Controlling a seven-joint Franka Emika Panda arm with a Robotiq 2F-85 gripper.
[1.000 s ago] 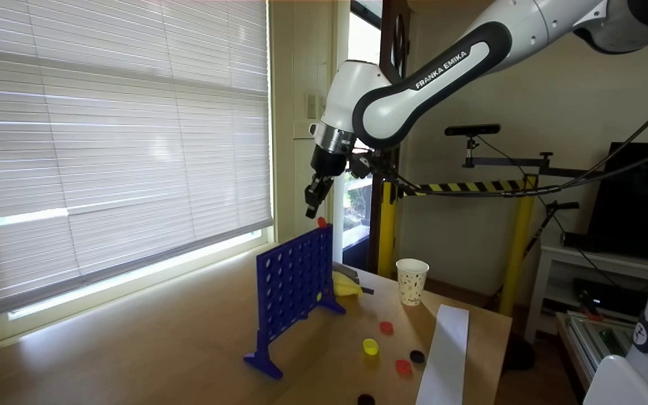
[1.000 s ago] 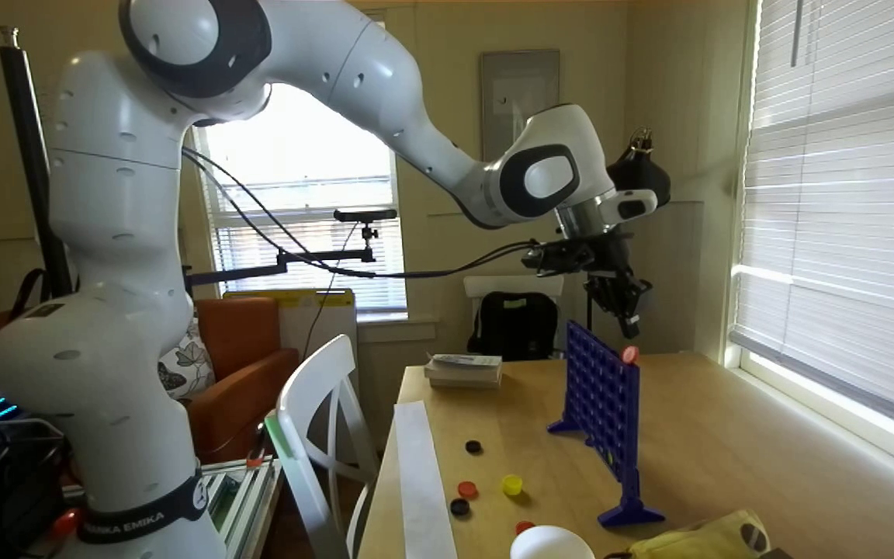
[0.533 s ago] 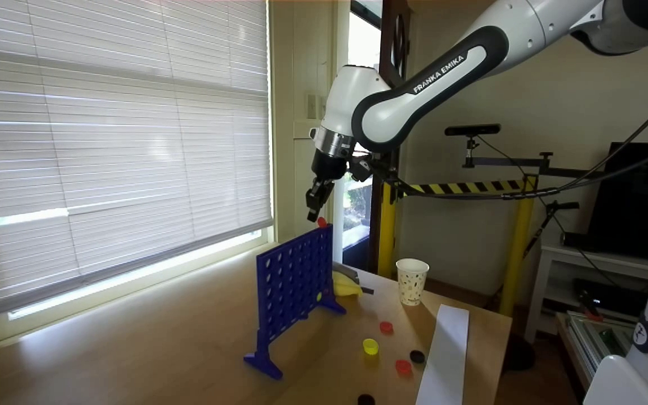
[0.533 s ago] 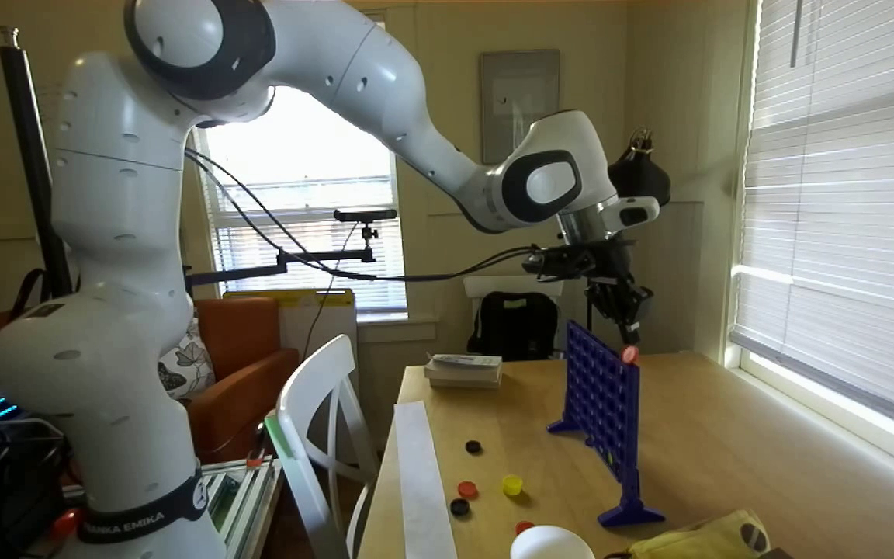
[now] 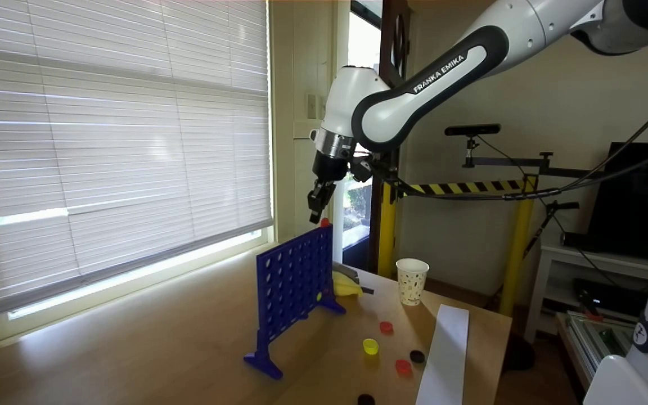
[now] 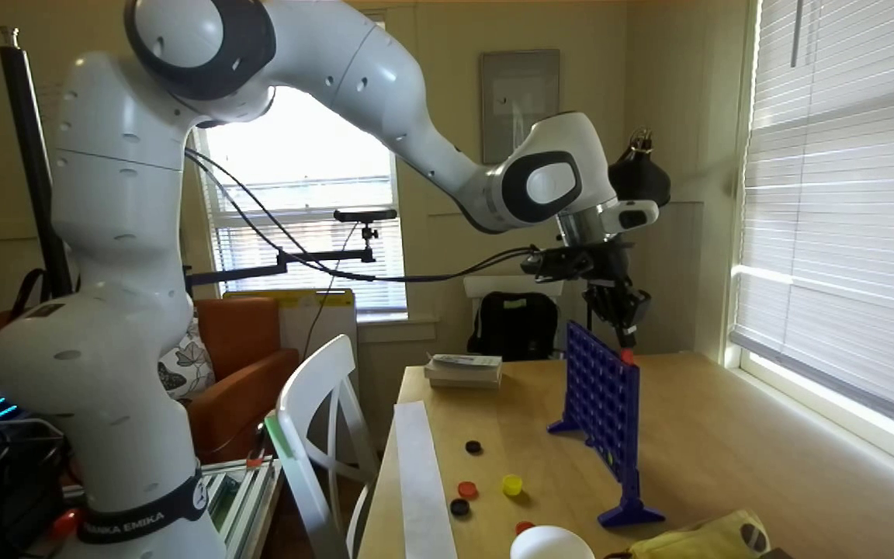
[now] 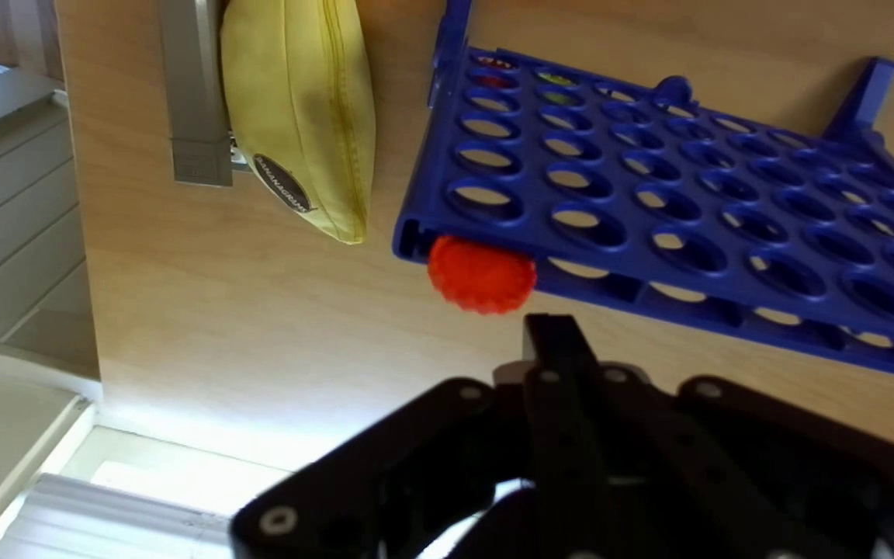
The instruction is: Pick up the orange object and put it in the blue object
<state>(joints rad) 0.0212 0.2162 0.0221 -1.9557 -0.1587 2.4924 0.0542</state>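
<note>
The orange object is an orange-red ridged disc [image 7: 482, 276] at the end of the top edge of the upright blue grid [image 7: 618, 186]. It sits partly in the end slot, and much of it stands out above the edge. The disc [image 5: 325, 223] [image 6: 627, 356] and the grid [image 5: 296, 275] [image 6: 602, 396] show in both exterior views. My gripper [image 7: 554, 322] is shut with nothing between its fingers. In both exterior views its tips [image 5: 315, 218] [image 6: 628, 340] are just above the disc; I cannot tell whether they touch it.
A yellow pouch [image 7: 299, 116] and a grey bar [image 7: 199, 93] lie beside the grid's end. A paper cup [image 5: 412, 281], red discs [image 5: 386, 327], a yellow disc [image 5: 370, 346] and black discs [image 5: 417, 356] are on the table. A white strip [image 5: 445, 354] and books [image 6: 462, 371] lie further off.
My gripper has come down a little toward the disc. The disc has shifted slightly on the grid's edge and looks lower and turned in an exterior view. The grid has not moved.
</note>
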